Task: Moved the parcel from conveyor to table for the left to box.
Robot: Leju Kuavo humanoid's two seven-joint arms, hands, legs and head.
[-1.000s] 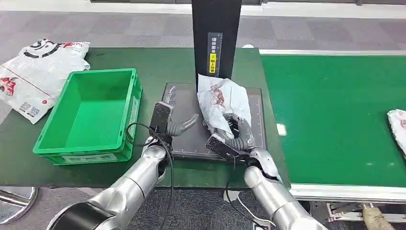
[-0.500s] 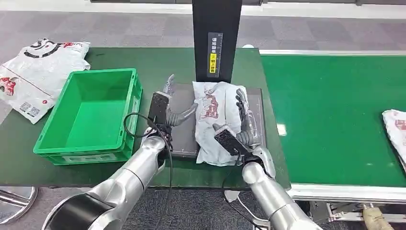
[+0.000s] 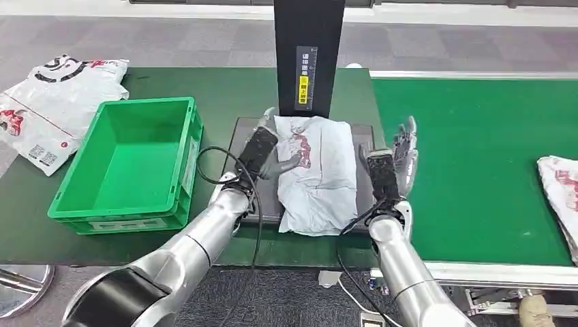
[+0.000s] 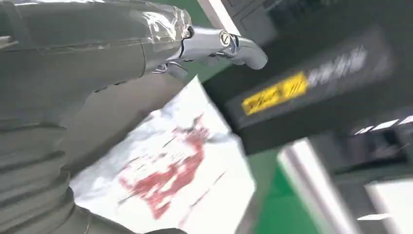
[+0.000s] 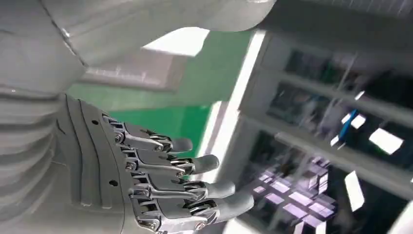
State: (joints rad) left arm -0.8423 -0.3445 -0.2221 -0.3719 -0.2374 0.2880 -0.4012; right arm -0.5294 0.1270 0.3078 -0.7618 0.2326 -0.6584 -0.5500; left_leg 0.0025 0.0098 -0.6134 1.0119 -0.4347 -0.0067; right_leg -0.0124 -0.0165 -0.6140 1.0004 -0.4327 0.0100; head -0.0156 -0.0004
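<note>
The right hand (image 3: 399,153) has let go, fingers spread. The left hand (image 3: 262,153), open, touches the parcel (image 3: 319,178) at nine o'clock; grip its edge firmly before lifting toward the green box (image 3: 174,167).

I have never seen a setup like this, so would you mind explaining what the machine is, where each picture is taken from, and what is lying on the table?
This is a humanoid robot with two silver arms ending in fingered hands. The wide picture comes from a camera high on its body, looking down; the two close-ups come from cameras at its wrists, so they look tilted.

A white parcel with red print lies on a black pad on the green table, in front of a black post. The left hand reaches onto the parcel's edge; whether it grips it I cannot tell. The right hand is raised beside the parcel, fingers spread, holding nothing.

A green box stands empty to the left, with another white bag behind it. One more parcel waits on the green conveyor.
</note>
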